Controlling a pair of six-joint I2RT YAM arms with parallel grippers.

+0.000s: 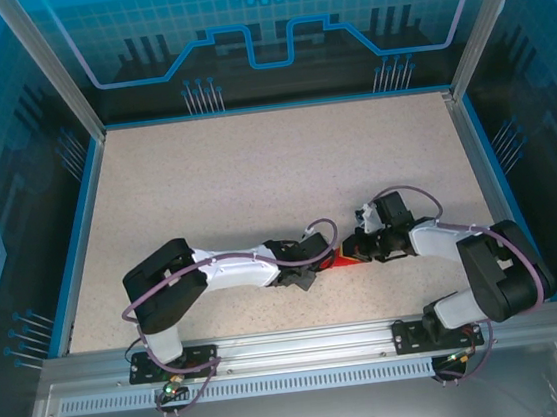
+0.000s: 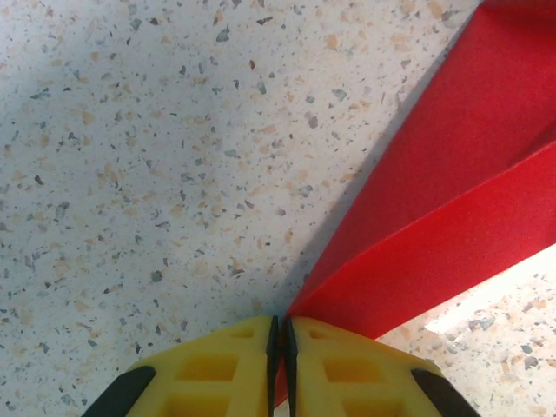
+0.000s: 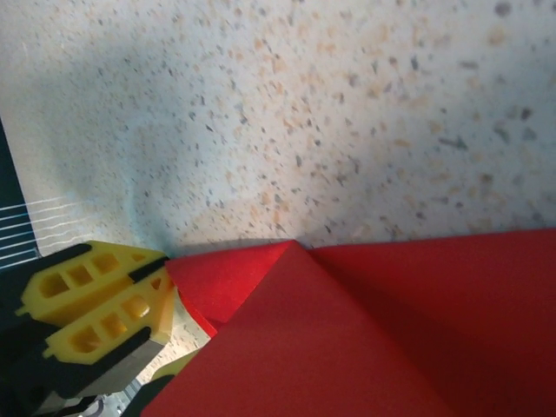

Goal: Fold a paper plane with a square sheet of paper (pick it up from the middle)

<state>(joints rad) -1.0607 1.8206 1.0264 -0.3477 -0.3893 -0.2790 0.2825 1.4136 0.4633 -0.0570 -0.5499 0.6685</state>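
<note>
The square sheet of paper (image 1: 343, 259) is bright red and folded into a creased, pointed shape. It hangs just above the table between my two grippers. My left gripper (image 2: 282, 334) is shut on its lower corner, and the red sheet (image 2: 434, 217) runs up to the right from the yellow fingers. In the right wrist view the same yellow left gripper (image 3: 161, 269) pinches the paper's left tip. The folded paper (image 3: 365, 339) lies close across that view and hides my right gripper's fingers. In the top view my right gripper (image 1: 359, 252) sits at the paper's right end.
The speckled tabletop (image 1: 255, 181) stretches away behind the arms. Blue-edged walls (image 1: 87, 220) enclose it on the left, right and far sides. Both arms meet near the front edge (image 1: 302, 329).
</note>
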